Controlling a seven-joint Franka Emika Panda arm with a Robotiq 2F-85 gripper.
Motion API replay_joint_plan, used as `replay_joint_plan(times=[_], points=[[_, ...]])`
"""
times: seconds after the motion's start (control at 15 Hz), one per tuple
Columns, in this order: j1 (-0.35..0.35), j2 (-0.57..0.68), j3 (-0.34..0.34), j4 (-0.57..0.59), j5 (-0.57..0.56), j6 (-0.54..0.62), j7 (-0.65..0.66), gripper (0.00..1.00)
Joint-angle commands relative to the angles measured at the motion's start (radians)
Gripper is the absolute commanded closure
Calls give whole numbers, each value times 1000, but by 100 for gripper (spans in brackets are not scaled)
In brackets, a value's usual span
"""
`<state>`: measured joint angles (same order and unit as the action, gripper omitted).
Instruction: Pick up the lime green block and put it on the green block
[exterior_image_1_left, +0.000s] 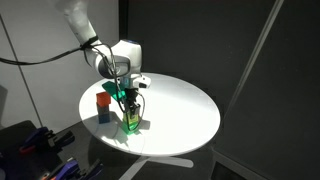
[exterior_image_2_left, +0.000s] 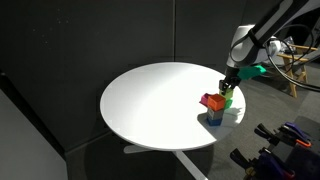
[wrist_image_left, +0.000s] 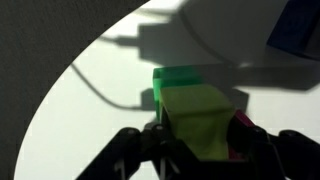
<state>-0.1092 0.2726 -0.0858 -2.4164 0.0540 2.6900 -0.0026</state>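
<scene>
In the wrist view the lime green block (wrist_image_left: 200, 122) sits between the fingers of my gripper (wrist_image_left: 205, 150), which is shut on it. The green block (wrist_image_left: 178, 80) shows directly beyond and below the lime one, partly covered by it; I cannot tell whether they touch. In an exterior view the gripper (exterior_image_1_left: 129, 105) points down over the small green stack (exterior_image_1_left: 131, 122) near the table's edge. In an exterior view the gripper (exterior_image_2_left: 227, 92) stands behind the other blocks, and the held block is mostly visible.
A pink cube (wrist_image_left: 243, 125) lies right beside the lime block. A red block (exterior_image_1_left: 103, 100) stands on another block on top of a blue block (exterior_image_1_left: 103, 113) close by, also seen in an exterior view (exterior_image_2_left: 212, 101). All are on the round white table (exterior_image_1_left: 180, 105) near its rim.
</scene>
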Motion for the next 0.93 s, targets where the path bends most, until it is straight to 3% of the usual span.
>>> replay_joint_plan(times=[0.0,0.53,0.6,0.73,0.87], points=[[-16,10,10,12,25,14,-28,73],[-17,17,9,15,23,13,-27,73],[-17,16,9,15,22,13,-27,43],[-16,16,7,15,20,14,-26,16],[-16,16,8,14,21,14,-27,1]])
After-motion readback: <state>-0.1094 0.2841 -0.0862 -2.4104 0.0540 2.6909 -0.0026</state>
